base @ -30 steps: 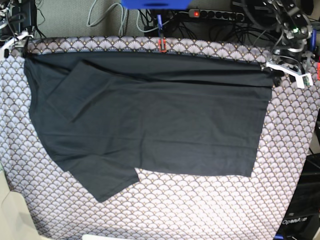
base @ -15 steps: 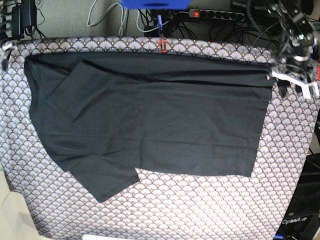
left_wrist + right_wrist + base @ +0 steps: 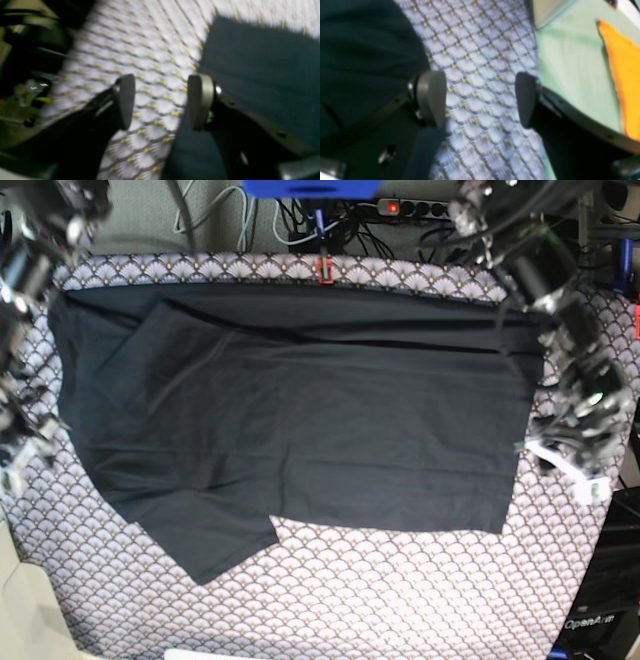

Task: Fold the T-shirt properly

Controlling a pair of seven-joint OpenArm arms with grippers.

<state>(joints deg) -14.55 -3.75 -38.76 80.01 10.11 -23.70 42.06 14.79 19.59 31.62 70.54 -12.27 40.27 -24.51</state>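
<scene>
The black T-shirt [image 3: 300, 420] lies spread flat across the table, with a sleeve folded in at the upper left and a flap sticking out at the lower left. My left gripper [image 3: 562, 465] hovers just off the shirt's right edge. In the left wrist view, this gripper [image 3: 161, 102] is open over bare tablecloth, with the T-shirt [image 3: 262, 75] beside its right finger. My right gripper [image 3: 15, 468] is at the table's left edge. In the right wrist view, it [image 3: 478, 100] stands open with nothing in it, and the T-shirt [image 3: 357, 50] lies to its left.
The scallop-patterned tablecloth [image 3: 400, 600] covers the table. A red clip [image 3: 325, 270] sits at the far edge, with a power strip [image 3: 430, 208] and cables behind it. Past the table's left edge, the right wrist view shows green floor [image 3: 570, 62] and an orange patch [image 3: 620, 75].
Both arms have swung from the shirt's far corners toward the near side, along its left and right edges. The shirt has not moved.
</scene>
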